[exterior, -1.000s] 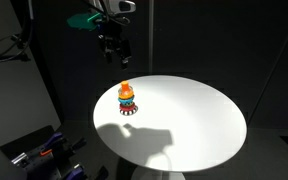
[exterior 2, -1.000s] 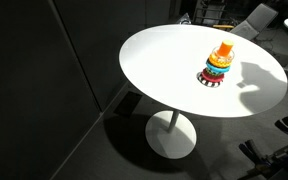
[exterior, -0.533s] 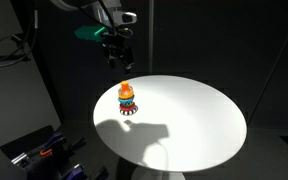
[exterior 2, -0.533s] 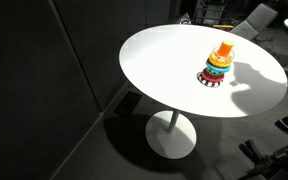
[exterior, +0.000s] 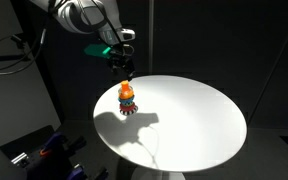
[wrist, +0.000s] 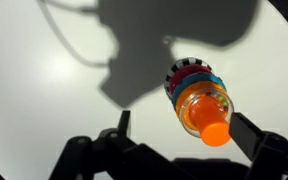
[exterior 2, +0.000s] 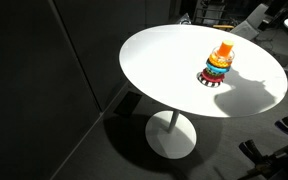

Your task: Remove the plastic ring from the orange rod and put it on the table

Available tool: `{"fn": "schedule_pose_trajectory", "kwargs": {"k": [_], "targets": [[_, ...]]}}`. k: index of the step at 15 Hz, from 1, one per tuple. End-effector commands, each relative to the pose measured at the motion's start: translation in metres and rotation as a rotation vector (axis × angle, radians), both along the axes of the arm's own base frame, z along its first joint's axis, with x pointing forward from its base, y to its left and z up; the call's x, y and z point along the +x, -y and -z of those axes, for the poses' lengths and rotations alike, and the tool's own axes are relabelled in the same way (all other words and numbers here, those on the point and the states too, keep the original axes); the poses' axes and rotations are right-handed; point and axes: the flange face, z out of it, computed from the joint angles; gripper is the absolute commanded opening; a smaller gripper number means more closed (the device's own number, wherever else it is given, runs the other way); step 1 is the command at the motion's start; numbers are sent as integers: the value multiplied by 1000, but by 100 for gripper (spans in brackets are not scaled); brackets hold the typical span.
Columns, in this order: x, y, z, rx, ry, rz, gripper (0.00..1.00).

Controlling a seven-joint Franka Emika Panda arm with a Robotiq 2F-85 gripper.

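A small ring-stacking toy stands on the round white table (exterior: 199, 120) (exterior 2: 164, 60) (wrist: 44, 90). Its orange rod (exterior: 126, 89) (exterior 2: 224, 48) (wrist: 215, 131) rises above coloured rings and a black-and-white striped base (wrist: 184, 67). A clear plastic ring with an orange inside (wrist: 206, 103) sits highest on the rod, over a blue ring. My gripper (exterior: 126, 70) (wrist: 184, 128) is open and hangs just above the toy. In the wrist view its fingers flank the rod's tip without touching. In an exterior view (exterior 2: 224, 48) the gripper is out of frame.
The toy sits towards one side of the table. The room around is dark. Cables and equipment (exterior: 44, 150) lie on the floor by the table. Chairs (exterior 2: 254, 20) stand behind it. The table's pedestal foot (exterior 2: 172, 135) shows below.
My gripper has come down and moved over the toy. Its shadow on the table has shifted towards the toy. The toy has not moved.
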Motion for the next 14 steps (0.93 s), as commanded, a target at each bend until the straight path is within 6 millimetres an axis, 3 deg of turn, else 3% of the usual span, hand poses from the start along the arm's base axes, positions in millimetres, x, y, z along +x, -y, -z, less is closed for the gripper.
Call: {"fn": "schedule_pose_trajectory", "kwargs": {"k": [1,7,14], "targets": [[18,-24,15,-27,44,-19,100],[36,-54,46,-49,60,-65,100],[49,-68,72,-86,56,-78,100]]}}
